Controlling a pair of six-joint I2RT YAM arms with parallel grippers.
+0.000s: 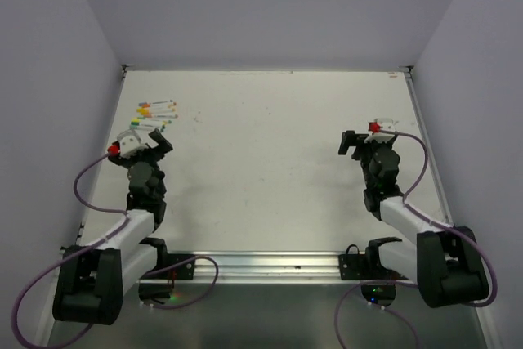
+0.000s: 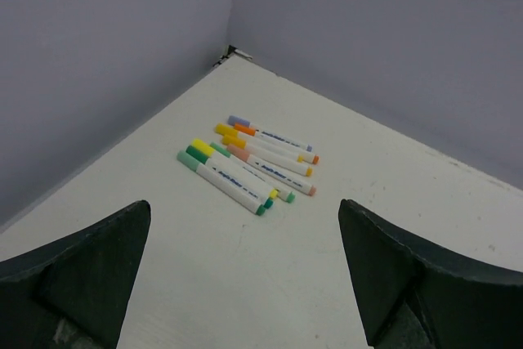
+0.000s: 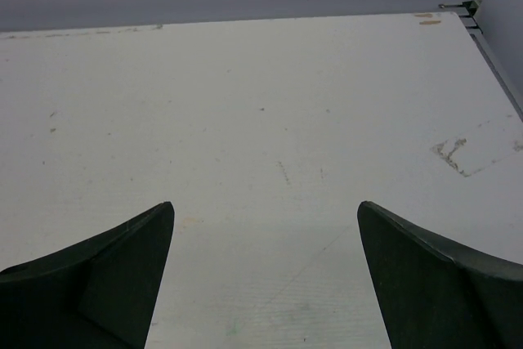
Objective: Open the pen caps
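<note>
Finds the pens [image 2: 249, 165] bundled straight ahead of the left gripper [image 2: 243, 239], beyond its wide-spread, empty fingertips, long axes slanting from far-left to near-right, with the pen caps [image 2: 202, 147] on and at the left-finger end. Leaves the right gripper [image 3: 265, 230], likewise spread wide on nothing, well apart from them over bare table [image 3: 270, 104]. Calls, probably, for a forward reach by the left arm.

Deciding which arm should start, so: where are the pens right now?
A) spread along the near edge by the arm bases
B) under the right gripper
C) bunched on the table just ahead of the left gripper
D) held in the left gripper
C: the pens lie together on the table near its far left corner, just beyond the open, empty left gripper.
</note>
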